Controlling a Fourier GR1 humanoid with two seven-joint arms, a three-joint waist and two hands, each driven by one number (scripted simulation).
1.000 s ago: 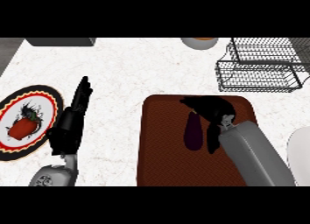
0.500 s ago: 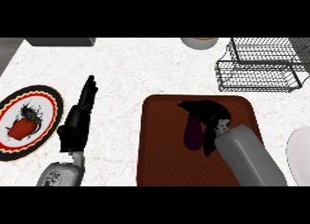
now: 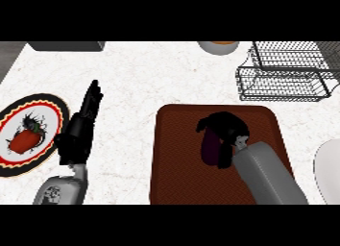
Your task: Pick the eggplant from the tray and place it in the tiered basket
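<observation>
The dark purple eggplant [image 3: 210, 148] lies lengthwise on the brown tray [image 3: 174, 163] at centre right. My right hand [image 3: 226, 126] sits over its far end with fingers curled round it, hiding that part. The eggplant still rests on the tray. The wire tiered basket [image 3: 286, 79] stands at the far right, beyond the tray. My left hand [image 3: 79, 130] is open with straight fingers pointing away, on the counter left of the tray.
A patterned plate [image 3: 1, 153] holding a red vegetable [image 3: 25, 140] sits at the left edge. Part of a white plate [image 3: 336, 168] shows at the right edge. A bowl [image 3: 219, 46] and a dark box [image 3: 66, 45] stand along the far side.
My right hand has stayed over the eggplant's far end, the forearm swinging more upright. The left hand has stayed roughly in place.
</observation>
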